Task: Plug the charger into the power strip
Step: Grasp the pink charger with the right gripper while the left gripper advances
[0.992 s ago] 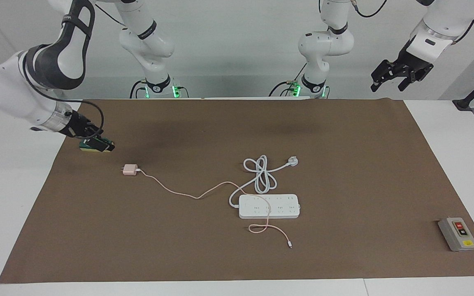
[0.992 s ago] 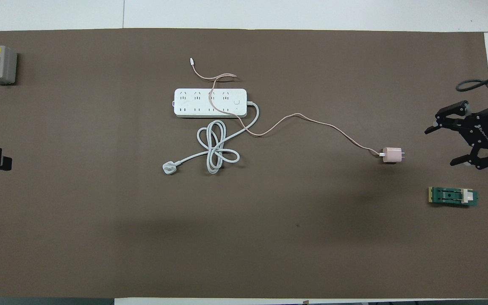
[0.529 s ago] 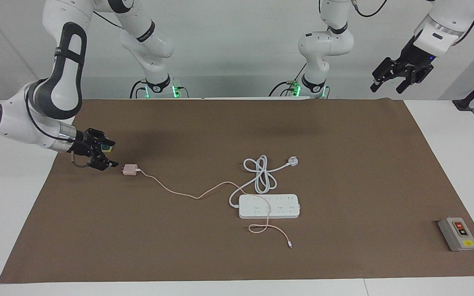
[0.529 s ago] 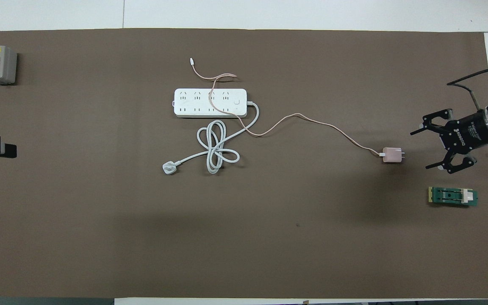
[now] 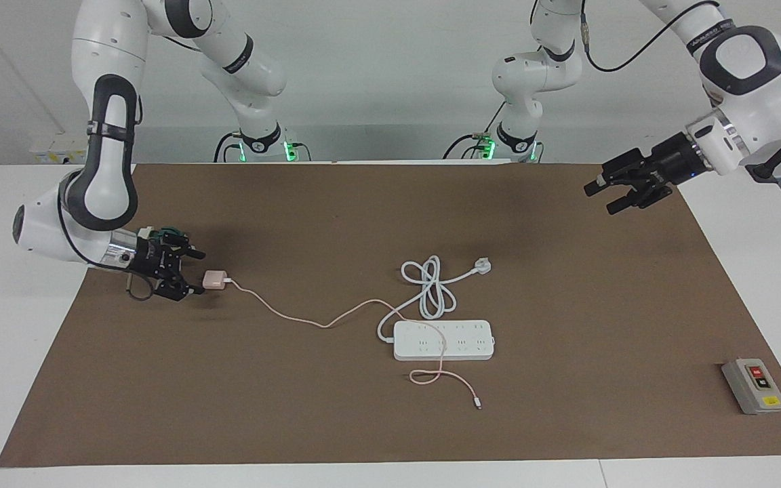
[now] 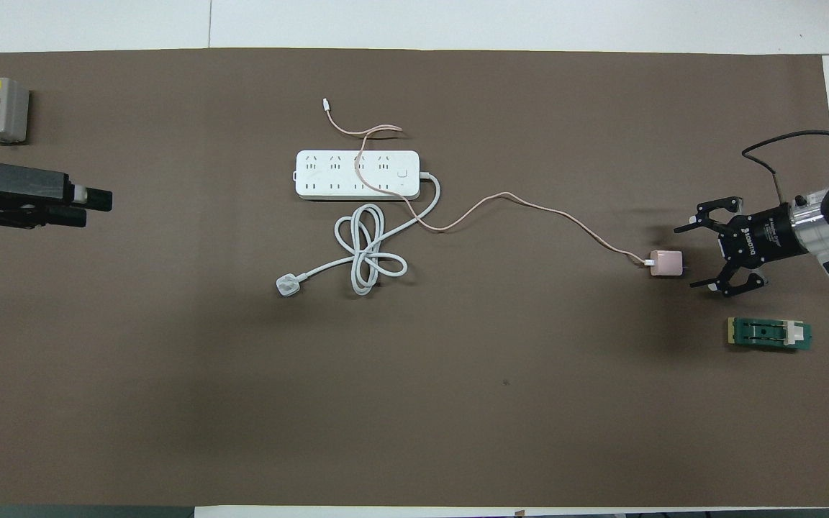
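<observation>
Pink charger [image 6: 665,262] prongs (overhead only) face open right claw [image 6: 699,257].

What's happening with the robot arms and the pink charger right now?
Right tool open, low beside the charger, not gripping. Left tool open, up over the mat's edge. Charger cable draped across the power strip.

Right claw [image 6: 691,257] open just beside charger [image 6: 665,263], power strip [image 6: 357,174] well apart

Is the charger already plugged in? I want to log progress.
No: the charger lies on the mat, apart from the power strip, with the open right gripper beside it.
</observation>
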